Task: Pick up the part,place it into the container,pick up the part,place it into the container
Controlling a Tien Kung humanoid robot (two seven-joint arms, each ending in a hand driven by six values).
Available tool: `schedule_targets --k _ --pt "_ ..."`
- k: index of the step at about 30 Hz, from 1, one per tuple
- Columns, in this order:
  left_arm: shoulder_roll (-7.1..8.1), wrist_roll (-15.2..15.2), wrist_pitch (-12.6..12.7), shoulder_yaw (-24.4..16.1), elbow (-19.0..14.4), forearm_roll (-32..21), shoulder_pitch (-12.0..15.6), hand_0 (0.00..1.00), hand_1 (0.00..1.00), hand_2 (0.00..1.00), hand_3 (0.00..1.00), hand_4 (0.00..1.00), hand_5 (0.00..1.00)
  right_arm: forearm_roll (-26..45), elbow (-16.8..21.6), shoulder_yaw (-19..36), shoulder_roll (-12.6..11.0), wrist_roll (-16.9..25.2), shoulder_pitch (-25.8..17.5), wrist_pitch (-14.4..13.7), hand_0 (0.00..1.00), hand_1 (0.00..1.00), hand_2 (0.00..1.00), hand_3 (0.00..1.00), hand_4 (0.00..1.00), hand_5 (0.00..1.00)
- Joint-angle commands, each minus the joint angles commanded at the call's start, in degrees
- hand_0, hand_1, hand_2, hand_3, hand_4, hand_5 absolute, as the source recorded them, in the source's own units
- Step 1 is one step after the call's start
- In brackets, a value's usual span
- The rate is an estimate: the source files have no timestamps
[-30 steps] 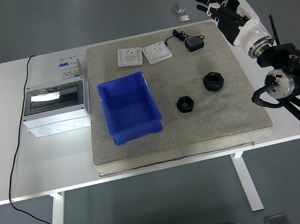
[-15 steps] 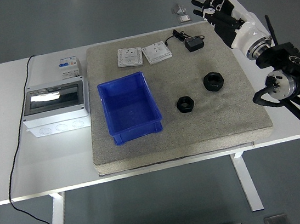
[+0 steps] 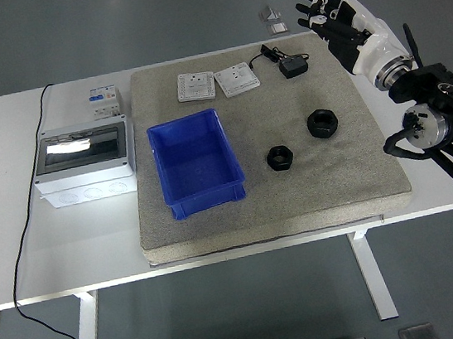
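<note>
Two black hex nuts lie on the grey mat: a larger nut (image 3: pixel 321 123) toward the right and a smaller nut (image 3: pixel 279 157) nearer the middle. The blue container (image 3: pixel 195 161) stands left of them, nothing visible inside. My right hand (image 3: pixel 324 11) is raised at the far right corner of the mat, fingers spread and holding nothing, well above and behind the larger nut. The left arm does not show.
A grey electrical box (image 3: pixel 84 161) with a clear lid sits at the left, a breaker (image 3: pixel 104 99) behind it. Two white switch plates (image 3: pixel 217 82) and a black adapter (image 3: pixel 292 66) lie at the mat's far edge. A cable (image 3: pixel 26 229) hangs off the table's left.
My right hand has stayed in nearly the same place, its fingers still spread. Nothing on the mat has moved.
</note>
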Motion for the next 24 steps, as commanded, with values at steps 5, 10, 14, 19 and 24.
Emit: schedule_targets --k 5,10,14,19,24 --pt "-0.01 0.0 0.0 0.08 0.01 -0.1 -0.02 0.751 0.748 0.757 0.836 0.961 0.998 0.96 -0.25 0.3 -0.05 0.13 -0.09 -0.65 0.998 0.973 0.96 0.476 0.998 0.634" --pt "-0.01 0.0 0.0 0.11 0.02 -0.12 -0.02 0.751 0.747 0.757 0.836 0.961 0.998 1.33 -0.27 0.49 -0.08 0.05 -0.14 -0.57 0.998 0.976 0.959 0.462 0.998 0.709" --pt "-0.02 0.0 0.02 0.12 0.02 -0.15 -0.01 0.751 0.747 0.757 0.836 0.961 0.998 1.58 -0.21 0.34 -0.04 -0.11 -0.17 -0.16 0.998 0.976 0.959 0.462 0.998 0.709" --pt "-0.03 0.0 0.05 0.19 0.02 -0.24 -0.05 0.751 0.747 0.756 0.836 0.961 0.998 1.57 -0.12 0.16 0.01 -0.4 -0.16 0.37 0.998 0.974 0.956 0.459 0.998 0.74" --pt "-0.01 0.0 0.05 0.22 0.02 -0.25 -0.07 0.751 0.747 0.756 0.836 0.961 0.998 0.73 -0.06 0.03 -0.03 -1.1 -0.19 1.14 0.998 0.974 0.951 0.477 0.998 0.577"
